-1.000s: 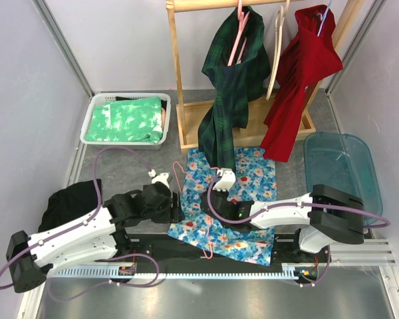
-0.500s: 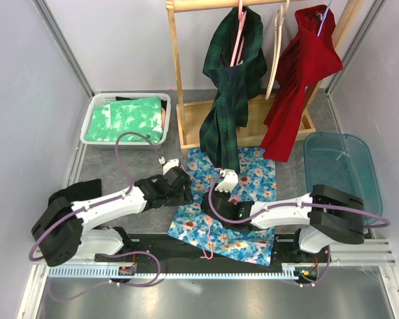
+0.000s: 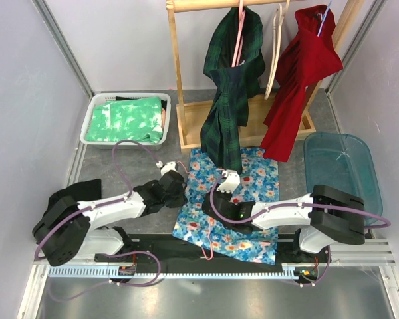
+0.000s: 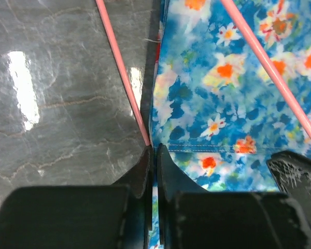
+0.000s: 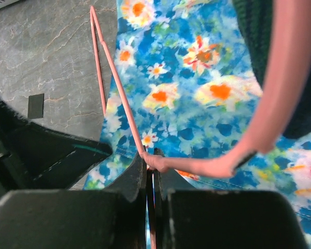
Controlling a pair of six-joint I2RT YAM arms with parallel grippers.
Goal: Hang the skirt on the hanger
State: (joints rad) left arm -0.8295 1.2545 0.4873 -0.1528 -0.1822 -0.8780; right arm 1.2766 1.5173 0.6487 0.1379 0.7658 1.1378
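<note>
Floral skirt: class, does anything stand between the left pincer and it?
Nothing visible does. The left pincer is shut at the edge of the floral skirt, where a bar of the pink hanger meets the cloth.

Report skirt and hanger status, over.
Left end effector shut on skirt edge beside hanger; right end effector shut near its hook. Skirt flat on table. Plaid garment overhangs far edge.

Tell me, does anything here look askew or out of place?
The green plaid garment hangs lopsided on the rack, its long end reaching down over the floral skirt. A black cloth lies crumpled at the left.
</note>
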